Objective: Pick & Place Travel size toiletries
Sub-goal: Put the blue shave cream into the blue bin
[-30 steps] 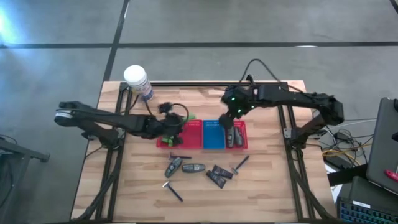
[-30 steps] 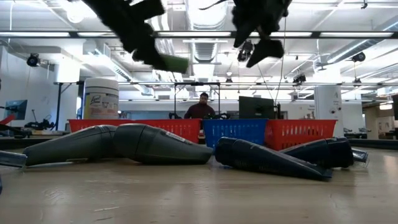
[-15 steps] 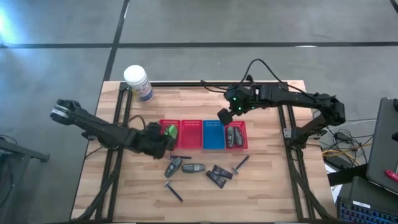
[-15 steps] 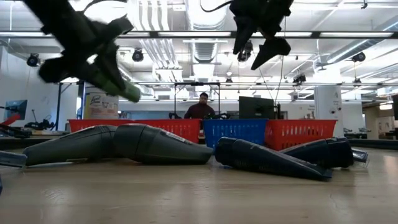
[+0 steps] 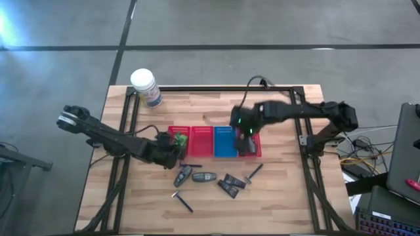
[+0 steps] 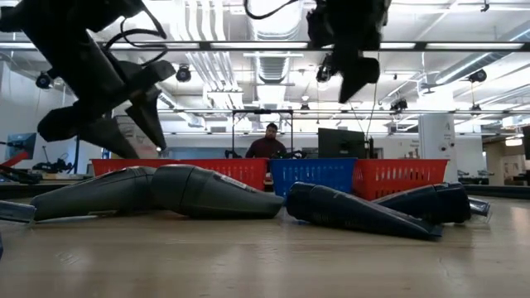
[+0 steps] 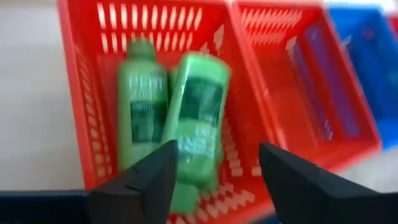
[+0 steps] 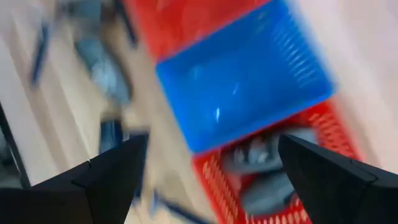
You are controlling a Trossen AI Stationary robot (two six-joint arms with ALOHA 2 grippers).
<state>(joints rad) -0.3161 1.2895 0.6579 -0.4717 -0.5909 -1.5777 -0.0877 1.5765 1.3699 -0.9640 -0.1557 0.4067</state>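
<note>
Released, two green bottles (image 7: pixel 168 121) lie in the red basket (image 7: pixel 81 93) beneath the spread left hand (image 7: pixel 214 180) (right hand blurred, spread).

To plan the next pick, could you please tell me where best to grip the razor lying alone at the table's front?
Grip the razor at mid-handle, coming straight down from above. It lies flat, diagonal and alone, so I would close across the thin handle, square to its length and away from the pale head.
</note>
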